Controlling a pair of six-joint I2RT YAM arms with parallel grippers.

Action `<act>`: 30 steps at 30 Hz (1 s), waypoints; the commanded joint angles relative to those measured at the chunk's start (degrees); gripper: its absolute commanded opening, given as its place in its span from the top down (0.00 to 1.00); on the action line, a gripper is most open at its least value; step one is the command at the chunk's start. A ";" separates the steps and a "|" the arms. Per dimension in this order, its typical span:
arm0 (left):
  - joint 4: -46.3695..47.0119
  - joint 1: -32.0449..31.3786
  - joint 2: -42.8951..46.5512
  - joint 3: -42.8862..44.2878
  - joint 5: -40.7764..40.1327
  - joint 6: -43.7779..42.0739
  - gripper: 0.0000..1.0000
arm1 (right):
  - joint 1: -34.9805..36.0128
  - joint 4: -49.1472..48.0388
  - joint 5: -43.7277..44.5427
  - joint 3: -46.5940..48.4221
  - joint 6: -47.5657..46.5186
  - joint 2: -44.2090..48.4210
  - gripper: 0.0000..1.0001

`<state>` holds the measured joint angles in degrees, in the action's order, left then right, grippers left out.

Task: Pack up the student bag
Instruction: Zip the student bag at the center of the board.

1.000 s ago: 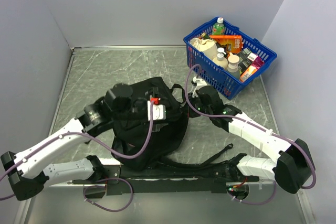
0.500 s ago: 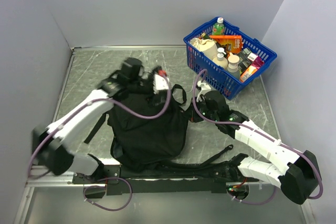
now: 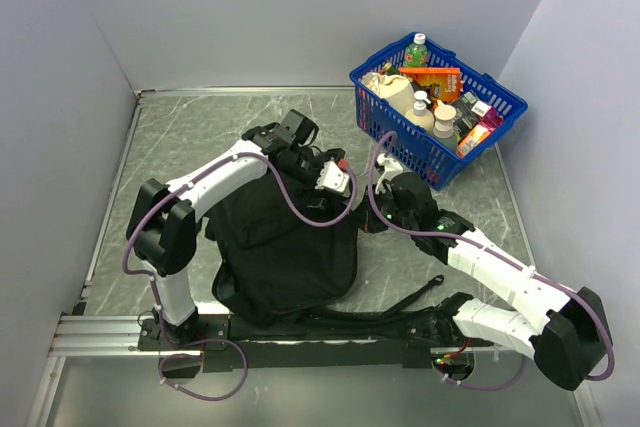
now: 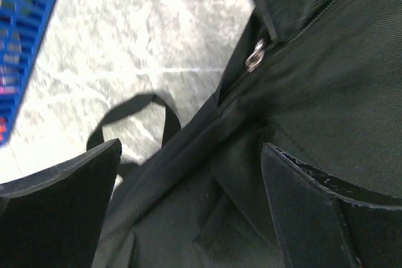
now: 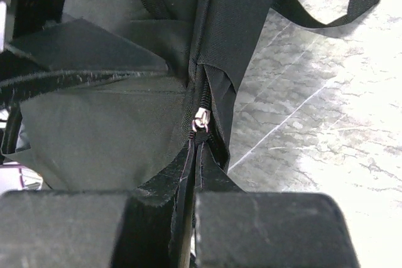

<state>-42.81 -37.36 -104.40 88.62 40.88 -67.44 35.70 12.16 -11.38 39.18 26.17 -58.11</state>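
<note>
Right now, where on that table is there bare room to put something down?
Bare table lies between the left wall and the student bag, and along the back wall. Crowded between bag and blue basket, where the left gripper and right gripper meet.

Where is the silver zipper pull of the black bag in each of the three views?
Top external: too small to make out.
Left wrist: zipper pull, upper centre, on the bag's seam.
Right wrist: zipper pull, centre, just above the shut right fingers.
Shared landmark: the student bag on the grey marbled table.
</note>
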 commanded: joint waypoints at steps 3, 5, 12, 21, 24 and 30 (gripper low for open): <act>-5.15 -2.53 -2.12 3.83 4.99 -9.98 0.07 | -0.99 -4.78 -2.51 -0.42 1.34 2.21 1.00; -8.07 -3.94 -4.04 6.46 5.26 -10.87 0.18 | -1.25 -4.96 -2.69 -0.68 1.51 2.30 1.00; -14.94 -4.65 -8.01 11.49 3.68 -13.51 0.62 | -1.60 -5.48 -3.30 -1.21 2.13 2.65 1.00; -3.80 -2.80 -6.52 5.87 -1.32 -8.33 0.93 | -3.27 -0.04 0.30 0.63 0.90 3.79 1.00; 5.34 -1.05 -6.96 5.25 -5.71 -2.80 0.99 | -5.20 2.95 0.83 1.16 0.37 3.88 1.00; 11.70 5.97 -11.69 14.19 -13.01 7.76 0.99 | -9.15 5.85 1.09 3.00 0.19 2.48 1.00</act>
<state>-41.54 -38.52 -112.90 95.81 39.55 -66.22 28.69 14.46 -10.41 38.06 27.18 -56.60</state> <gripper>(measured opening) 0.090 0.016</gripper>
